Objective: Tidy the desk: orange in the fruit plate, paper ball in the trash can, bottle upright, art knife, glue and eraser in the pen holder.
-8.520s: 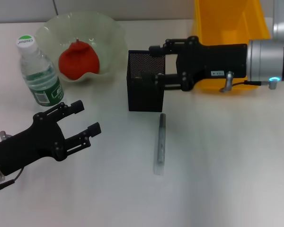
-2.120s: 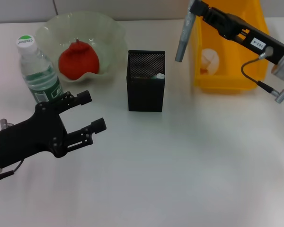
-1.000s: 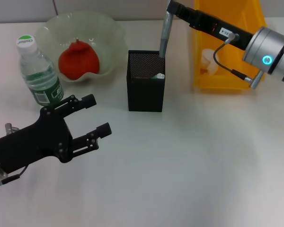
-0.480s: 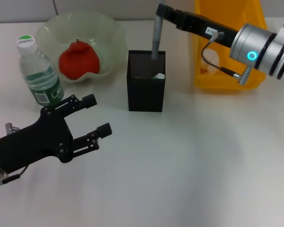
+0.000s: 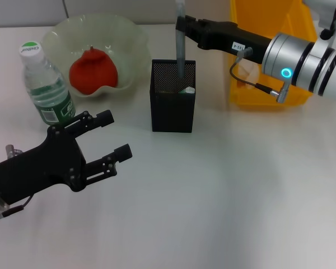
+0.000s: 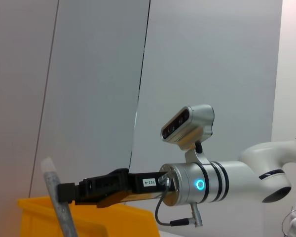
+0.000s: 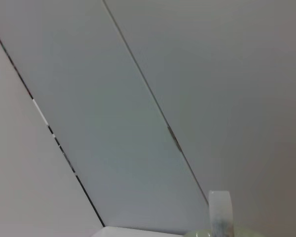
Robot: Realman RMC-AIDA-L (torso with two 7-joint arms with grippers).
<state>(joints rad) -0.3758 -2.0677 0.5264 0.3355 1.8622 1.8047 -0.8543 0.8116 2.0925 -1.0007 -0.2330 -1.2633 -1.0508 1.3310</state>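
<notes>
My right gripper (image 5: pixel 181 26) is shut on the grey art knife (image 5: pixel 180 47) and holds it upright, its lower end inside the black mesh pen holder (image 5: pixel 172 109). A small pale item (image 5: pixel 186 89) lies inside the holder. The left wrist view shows the same art knife (image 6: pixel 59 207) in the right gripper (image 6: pixel 65 192). The orange (image 5: pixel 93 70) rests in the green fruit plate (image 5: pixel 126 33). The bottle (image 5: pixel 46 87) stands upright at the left. My left gripper (image 5: pixel 116 134) hovers open and empty at the front left.
The yellow trash can (image 5: pixel 271 95) stands behind the right arm at the back right, a pale paper ball (image 5: pixel 242 66) partly showing inside. White tabletop stretches across the front and right.
The right gripper has carried the art knife leftward, turned it upright and lowered its end into the pen holder. The left gripper has barely moved.
</notes>
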